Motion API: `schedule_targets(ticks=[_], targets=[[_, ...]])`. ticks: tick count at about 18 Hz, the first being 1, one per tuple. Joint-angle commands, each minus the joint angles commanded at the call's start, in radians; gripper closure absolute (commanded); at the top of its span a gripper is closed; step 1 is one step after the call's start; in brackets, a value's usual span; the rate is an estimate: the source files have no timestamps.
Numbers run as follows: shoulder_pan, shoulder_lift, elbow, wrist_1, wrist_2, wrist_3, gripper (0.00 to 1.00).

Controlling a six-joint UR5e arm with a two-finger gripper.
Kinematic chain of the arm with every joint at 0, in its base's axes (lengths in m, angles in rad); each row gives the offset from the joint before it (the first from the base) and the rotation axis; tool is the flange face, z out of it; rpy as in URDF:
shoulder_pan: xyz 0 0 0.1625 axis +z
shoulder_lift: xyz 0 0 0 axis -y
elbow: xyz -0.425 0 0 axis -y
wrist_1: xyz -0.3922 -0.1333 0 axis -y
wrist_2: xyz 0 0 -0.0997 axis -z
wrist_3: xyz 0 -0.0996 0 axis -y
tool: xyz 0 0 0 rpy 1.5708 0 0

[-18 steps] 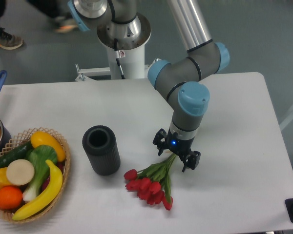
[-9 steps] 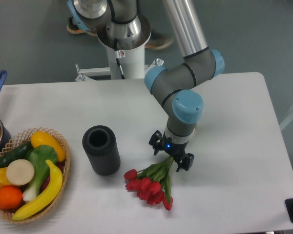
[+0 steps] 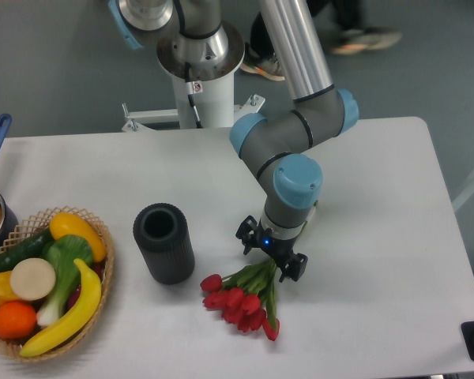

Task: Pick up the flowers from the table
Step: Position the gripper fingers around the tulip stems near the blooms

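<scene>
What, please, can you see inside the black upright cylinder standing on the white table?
The black upright cylinder has an open top showing only a dark hollow; its depth is in shadow, so any contents cannot be seen.

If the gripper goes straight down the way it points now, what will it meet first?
Most likely the green stem end of the bunch of red tulip flowers, which lies right under the open two-finger gripper. Below it is the white matte table. Depth is hard to judge from this one view.
</scene>
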Motion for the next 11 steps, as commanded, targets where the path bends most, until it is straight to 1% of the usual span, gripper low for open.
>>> schedule_targets(ticks=[5,11], targets=[[0.0,-0.014,0.009,0.0,0.0,-0.003,0.0],[-0.002,-0.014,0.009,0.002,0.0,-0.002,0.0]])
